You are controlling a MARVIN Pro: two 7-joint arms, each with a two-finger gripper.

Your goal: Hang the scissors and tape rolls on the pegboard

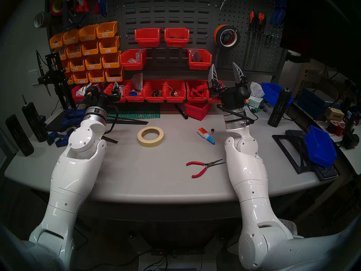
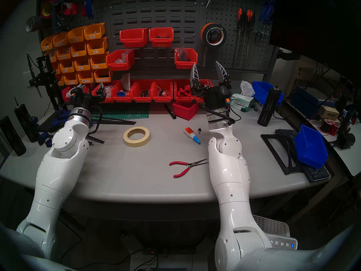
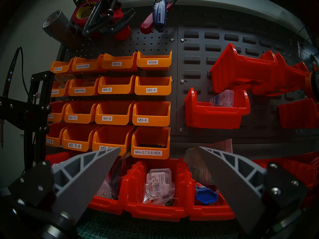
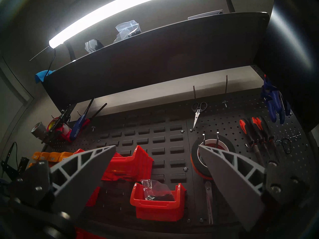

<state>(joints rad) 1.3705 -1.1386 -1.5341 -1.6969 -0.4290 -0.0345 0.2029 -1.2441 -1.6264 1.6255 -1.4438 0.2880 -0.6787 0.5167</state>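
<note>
Pegboard (image 1: pixel 252 55) panels fill the back of the bench, and on the right-hand one the orange roll (image 1: pixel 217 35) and the black roll (image 1: pixel 233 37) hang together on a pair of prongs; the right wrist view shows silver scissors blades (image 4: pixel 209 199) hanging just under them, their handles hidden. That leaves the cream tape roll (image 1: pixel 150 136) lying flat on the grey table (image 1: pixel 156 178), well apart from both arms, so the step in hand looks like going for this last roll. The right gripper (image 1: pixel 226 74) is raised in front of the red bins (image 1: pixel 175 90), jaws spread and empty; the left gripper (image 3: pixel 159 166) points at the orange bins (image 3: pixel 151 112), likewise spread and empty. The next move calls for one gripper to tip down, descend over the roll and pinch its rim. Red pliers (image 1: pixel 203 167) and a glue bottle (image 1: pixel 205 135) should stay untouched.
</note>
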